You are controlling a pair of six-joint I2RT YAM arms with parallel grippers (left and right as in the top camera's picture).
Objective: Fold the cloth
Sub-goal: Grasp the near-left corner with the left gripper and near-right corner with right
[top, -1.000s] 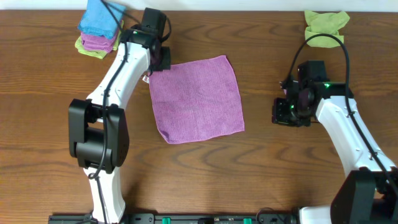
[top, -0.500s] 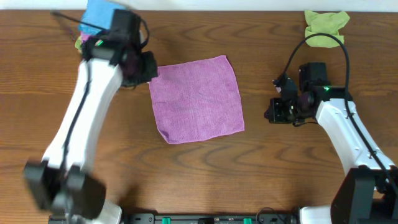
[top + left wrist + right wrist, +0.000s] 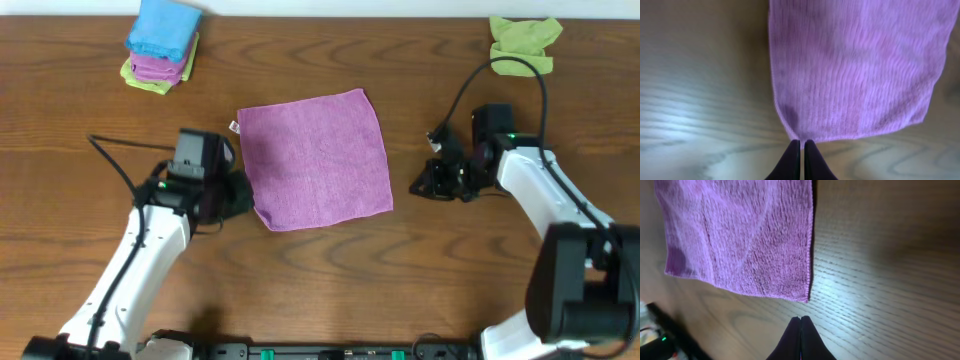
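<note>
A purple cloth [image 3: 315, 160] lies flat and unfolded in the middle of the wooden table. My left gripper [image 3: 240, 197] is at its front left corner. In the left wrist view the fingers [image 3: 801, 143] are shut, with their tips right at the corner of the cloth [image 3: 855, 65]. My right gripper [image 3: 418, 187] is on the bare table just right of the cloth's front right corner. In the right wrist view the gripper [image 3: 800, 320] is shut and empty, a short way from the corner of the cloth [image 3: 750, 235].
A stack of folded cloths [image 3: 160, 45], blue over purple over green, sits at the back left. A crumpled green cloth [image 3: 524, 40] lies at the back right. A cable [image 3: 120, 165] trails left of the left arm.
My left arm has swung from the cloth's back left corner down to its front left corner. My right gripper has moved left towards the front right corner. The cloth has not moved.
</note>
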